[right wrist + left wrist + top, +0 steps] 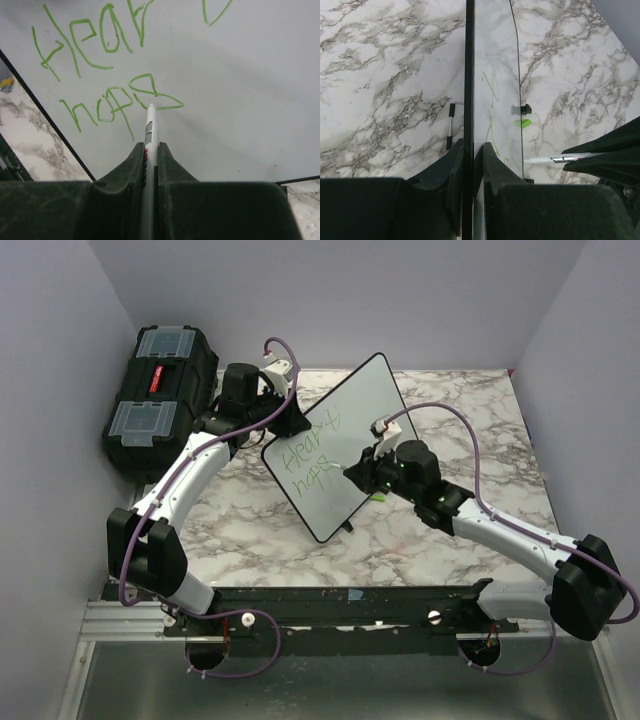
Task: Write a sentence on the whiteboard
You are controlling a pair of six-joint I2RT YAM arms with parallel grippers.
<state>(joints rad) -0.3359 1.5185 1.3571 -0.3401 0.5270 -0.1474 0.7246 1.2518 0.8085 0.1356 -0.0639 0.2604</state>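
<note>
Sentence [107, 60] top past the upper edge; marker [150, 125] rear inside right claw [151, 146].

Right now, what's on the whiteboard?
Two lines of green writing run across the whiteboard; the marker in the right gripper has its tip at the second line's end. From above, that gripper is just right of the line's end.

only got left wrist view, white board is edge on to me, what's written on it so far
Observer: Right wrist view shows the flat white whiteboard bearing two lines of green handwritten letters: roughly "Heart", then "hop" plus another letter.
Operator: where's the pen tip
Observer: The slim white marker pen, clamped in the right gripper, has its tip at that second line's end.
Operator: anything far left
Observer: A black plastic toolbox, in the top view.
</note>
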